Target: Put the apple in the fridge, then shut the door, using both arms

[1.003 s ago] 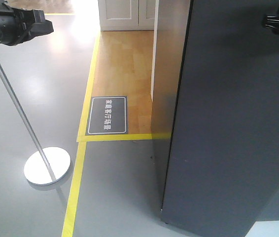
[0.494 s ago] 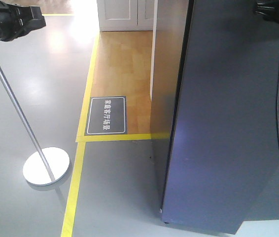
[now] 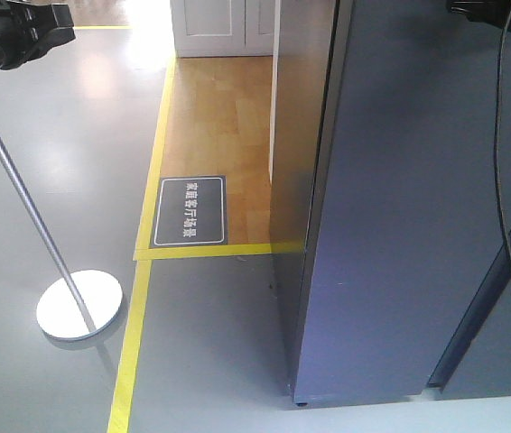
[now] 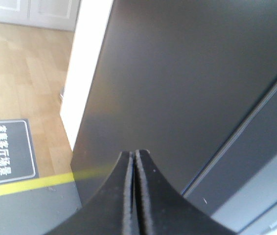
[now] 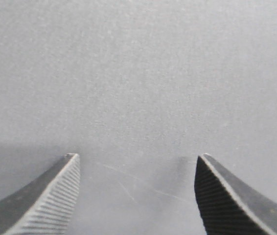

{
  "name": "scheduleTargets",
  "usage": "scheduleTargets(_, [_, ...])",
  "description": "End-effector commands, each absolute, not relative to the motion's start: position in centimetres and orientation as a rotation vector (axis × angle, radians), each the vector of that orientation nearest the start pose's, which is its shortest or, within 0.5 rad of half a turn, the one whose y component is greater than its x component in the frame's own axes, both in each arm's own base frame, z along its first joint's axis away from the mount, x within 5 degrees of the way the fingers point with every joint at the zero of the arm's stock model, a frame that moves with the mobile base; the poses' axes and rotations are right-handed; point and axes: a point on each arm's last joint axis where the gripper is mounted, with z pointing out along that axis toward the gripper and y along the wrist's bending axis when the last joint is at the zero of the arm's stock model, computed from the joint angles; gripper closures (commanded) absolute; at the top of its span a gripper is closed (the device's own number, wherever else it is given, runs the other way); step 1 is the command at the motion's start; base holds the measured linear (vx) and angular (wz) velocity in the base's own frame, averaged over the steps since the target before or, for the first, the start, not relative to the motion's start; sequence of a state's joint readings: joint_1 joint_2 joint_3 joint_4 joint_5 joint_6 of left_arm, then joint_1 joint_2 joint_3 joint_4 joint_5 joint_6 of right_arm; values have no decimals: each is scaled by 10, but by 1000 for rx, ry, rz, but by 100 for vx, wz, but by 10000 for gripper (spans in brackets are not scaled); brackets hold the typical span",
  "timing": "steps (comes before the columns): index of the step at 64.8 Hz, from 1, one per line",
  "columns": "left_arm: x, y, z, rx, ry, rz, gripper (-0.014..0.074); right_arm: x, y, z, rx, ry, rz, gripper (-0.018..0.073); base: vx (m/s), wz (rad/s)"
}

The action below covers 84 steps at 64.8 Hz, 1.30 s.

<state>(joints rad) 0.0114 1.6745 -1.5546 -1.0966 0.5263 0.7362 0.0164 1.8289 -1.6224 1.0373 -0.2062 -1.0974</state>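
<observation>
Though scuffed, matte grey door (image 5: 138, 73) (flat)

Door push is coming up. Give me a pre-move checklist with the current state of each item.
1. Left claw shut and empty: ok.
2. Right claw open, nothing between its fingers: ok.
3. Right claw squarely facing the door: ok; contact cannot tell.
4. Apple inside the fridge: cannot tell, interior hidden.
5. Door fully closed: looks so; the front view shows it flush at the seam.
6. Floor beside the fridge free; lamp stand well to the side: ok.
</observation>
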Motion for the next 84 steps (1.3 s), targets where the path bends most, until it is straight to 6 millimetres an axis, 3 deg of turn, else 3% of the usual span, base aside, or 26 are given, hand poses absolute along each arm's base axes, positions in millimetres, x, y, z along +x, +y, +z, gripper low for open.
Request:
scheduleTargets(1, [386, -35, 419, 18, 1786, -648, 602, 447, -6, 401, 31, 1524, -193, 88, -1, -4])
scheduleTargets(13, [379, -41, 421, 28, 1819, -743, 602, 413, 8, 442, -114, 1506, -77, 204, -1, -2])
scheduleTargets(30, [355, -47, 441, 116, 1805, -776, 602, 339, 37, 496, -416, 1488, 135, 578, 0, 1])
scheduleTargets(40, [332, -54, 451, 251, 1838, -798, 602, 301, 52, 509, -567, 1519, 291, 564, 0, 0])
scheduleTargets(49, [314, -57, 450, 308, 1872, -806, 602, 271, 56, 512, -597, 1544, 363, 563, 0, 0])
scheduleTargets(60, [287, -54, 416, 221, 1939, -786, 602, 236, 50, 476, -519, 1601, 332, 563, 0, 0])
scheduleTargets(74, [227, -48, 337, 121, 2070, -739, 602, 175, 44, 389, -474, 1737, 313, 563, 0, 0])
scheduleTargets(84, [176, -44, 282, -48, 2106, -742, 602, 135, 41, 330, -444, 1809, 313, 563, 0, 0])
